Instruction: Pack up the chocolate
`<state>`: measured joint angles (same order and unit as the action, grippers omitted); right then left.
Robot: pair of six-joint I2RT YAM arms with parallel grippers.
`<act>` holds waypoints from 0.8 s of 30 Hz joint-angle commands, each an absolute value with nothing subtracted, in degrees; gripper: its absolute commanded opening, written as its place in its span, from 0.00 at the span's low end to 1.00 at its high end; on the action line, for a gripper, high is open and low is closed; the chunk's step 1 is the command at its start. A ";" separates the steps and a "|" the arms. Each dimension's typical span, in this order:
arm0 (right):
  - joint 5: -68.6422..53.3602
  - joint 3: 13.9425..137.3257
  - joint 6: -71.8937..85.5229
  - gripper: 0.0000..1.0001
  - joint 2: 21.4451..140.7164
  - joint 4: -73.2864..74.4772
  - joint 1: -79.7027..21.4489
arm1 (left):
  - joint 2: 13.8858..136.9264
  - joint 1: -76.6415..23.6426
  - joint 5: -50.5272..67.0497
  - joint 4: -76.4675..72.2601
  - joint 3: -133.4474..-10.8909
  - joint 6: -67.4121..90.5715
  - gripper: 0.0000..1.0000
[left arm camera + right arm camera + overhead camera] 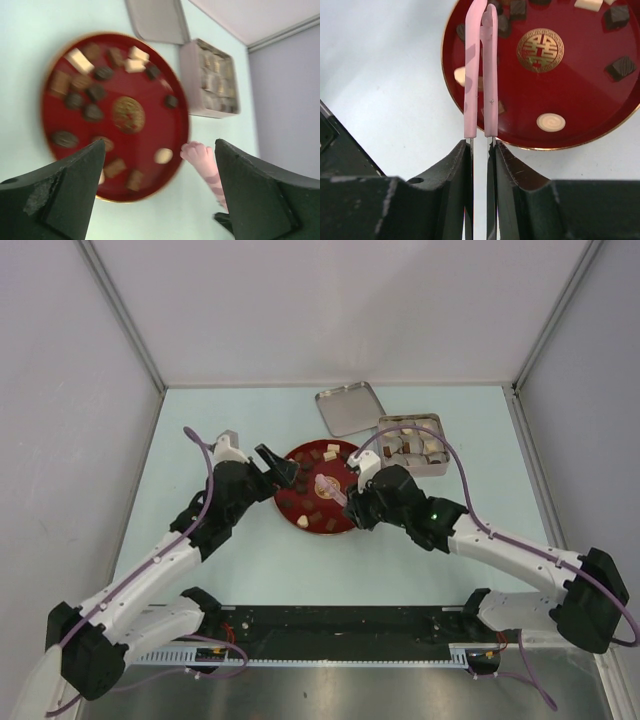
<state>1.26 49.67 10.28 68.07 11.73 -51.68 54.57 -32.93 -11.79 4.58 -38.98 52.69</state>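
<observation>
The chocolate (313, 517) lies as several small brown, dark and cream pieces on a red plate (330, 523) with a gold emblem. More pieces sit in an open tin (441, 440) at the back right. My right gripper (352, 502) is shut on thin pink tongs (325, 485). In the right wrist view the gripper (480, 147) holds the tongs (470, 75) with their tips nearly together over the plate's (580, 100) edge, near a dark piece (621, 67); nothing shows between them. My left gripper (280, 468) is open and empty at the plate's left rim; its view (160, 145) shows the plate (150, 130), chocolate (95, 92) and tongs tip (202, 157).
The tin's lid (350, 408) lies upside down behind the plate, touching the tin's left corner; it also shows in the left wrist view (157, 20) beside the tin (187, 75). Grey walls enclose the pale green table on three sides.
</observation>
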 commanded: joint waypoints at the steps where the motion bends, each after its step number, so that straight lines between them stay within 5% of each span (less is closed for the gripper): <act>1: 0.62 54.31 7.65 0.29 70.48 17.13 -51.33 | 51.77 -30.06 -15.55 11.24 -44.20 32.72 0.97; 11: -1.85 62.74 4.93 0.31 81.55 25.92 -50.19 | 45.62 -25.05 -21.86 16.26 -41.23 11.54 1.00; 24: -3.16 73.12 -2.01 0.37 95.88 30.59 -49.04 | 42.37 -24.96 -29.88 10.99 -35.51 6.59 1.00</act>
